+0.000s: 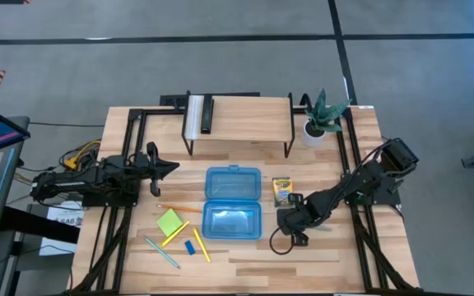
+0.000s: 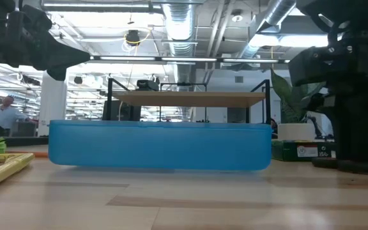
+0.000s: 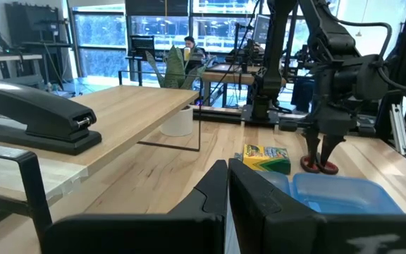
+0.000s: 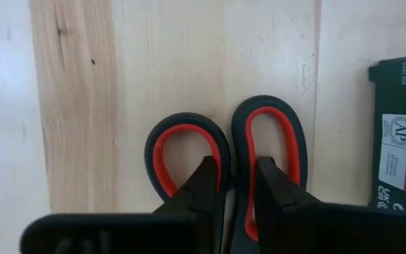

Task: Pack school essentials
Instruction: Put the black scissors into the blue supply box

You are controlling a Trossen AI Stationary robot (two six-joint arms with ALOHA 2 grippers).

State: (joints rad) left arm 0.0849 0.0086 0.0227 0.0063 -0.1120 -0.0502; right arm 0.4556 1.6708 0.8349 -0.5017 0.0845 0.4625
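Grey floor (image 1: pixel 220 66), ceiling ducts (image 2: pixel 183 25), strip lights

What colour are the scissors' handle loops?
Dark grey-black with red inner lining on the scissors, clearest in the right wrist view.

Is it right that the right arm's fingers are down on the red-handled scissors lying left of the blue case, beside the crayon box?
Not quite: the red-handled scissors lie right of the blue case, not left, as the high view shows. The rest holds: the right gripper has its fingers down on them, beside the crayon box.
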